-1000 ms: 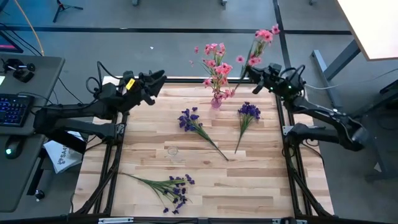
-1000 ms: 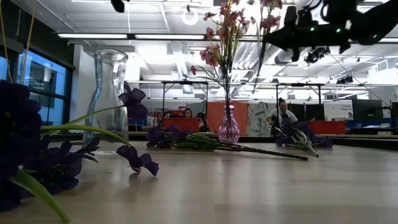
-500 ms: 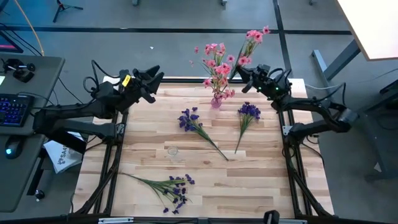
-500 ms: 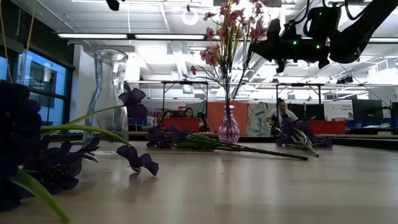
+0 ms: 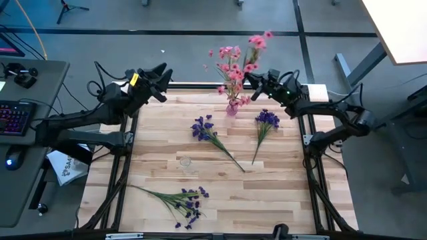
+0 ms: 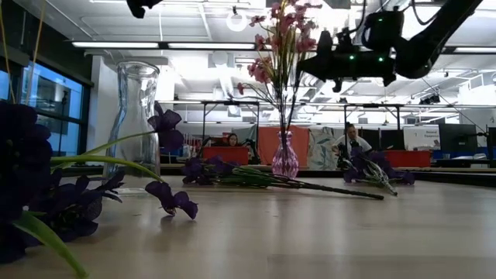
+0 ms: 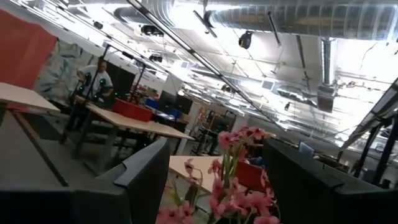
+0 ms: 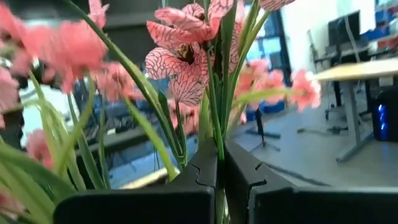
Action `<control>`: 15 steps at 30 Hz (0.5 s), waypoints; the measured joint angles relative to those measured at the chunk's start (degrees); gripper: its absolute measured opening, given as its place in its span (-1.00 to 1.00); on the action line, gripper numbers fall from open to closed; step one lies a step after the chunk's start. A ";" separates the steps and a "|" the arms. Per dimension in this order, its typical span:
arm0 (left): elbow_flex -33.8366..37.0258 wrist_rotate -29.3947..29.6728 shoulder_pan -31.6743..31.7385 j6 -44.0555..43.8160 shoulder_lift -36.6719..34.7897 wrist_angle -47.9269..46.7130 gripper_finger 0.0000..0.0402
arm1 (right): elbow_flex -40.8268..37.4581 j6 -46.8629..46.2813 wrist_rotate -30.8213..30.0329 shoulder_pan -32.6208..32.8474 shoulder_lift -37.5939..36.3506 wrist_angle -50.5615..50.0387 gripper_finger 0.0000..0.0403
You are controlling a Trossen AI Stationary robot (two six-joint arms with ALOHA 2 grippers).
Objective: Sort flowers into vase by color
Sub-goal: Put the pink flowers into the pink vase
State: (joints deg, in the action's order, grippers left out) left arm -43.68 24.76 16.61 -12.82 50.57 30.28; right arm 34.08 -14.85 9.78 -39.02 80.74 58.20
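My right gripper [image 5: 251,79] is shut on a pink sprig [image 5: 257,43], high over the table's far edge, just right of the small pink vase [image 5: 231,108]. That vase [image 6: 284,161] stands upright with several pink sprigs [image 5: 230,61] stuck in it. Three purple sprigs [image 5: 208,132] [image 5: 265,123] [image 5: 181,199] lie flat on the table. A clear glass vase [image 5: 185,162] [image 6: 138,124] stands empty near the middle. My left gripper [image 5: 162,72] is open and raised over the far left corner, facing the pink flowers [image 7: 233,186]. My right gripper pinches the pink sprig's thin green stem [image 8: 217,148] between its two fingers [image 8: 200,169], below the blossoms. The fingers reach in about level from the table's right and lie across the stem. The sprig is lifted clear and stands roughly upright, its blossoms [image 6: 298,27] above the fingers.
The wooden table [image 5: 280,193] has a dark frame along its edges. A desk with a keyboard [image 5: 13,117] stands left of it. Beyond the far edge, people [image 6: 353,143] sit at other tables in the room.
My right gripper has carried the pink sprig toward the table's left, along the far edge, up beside the bunch in the pink vase, and stayed shut on it. My left gripper has drawn slightly toward the far edge. The purple sprigs and both vases have kept still.
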 joint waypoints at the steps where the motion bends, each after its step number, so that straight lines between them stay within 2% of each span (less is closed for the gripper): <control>1: 0.00 -0.01 0.14 0.00 0.00 0.00 0.22 | 0.74 0.30 0.21 0.36 0.54 -1.08 -1.00; 15: 0.00 -0.21 0.36 0.02 0.00 -0.07 0.22 | 4.12 3.84 0.76 2.02 1.78 -8.76 -1.00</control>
State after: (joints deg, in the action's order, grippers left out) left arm -43.68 24.55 16.97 -12.80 50.57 30.22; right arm 38.20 -11.00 10.55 -36.99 82.52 49.44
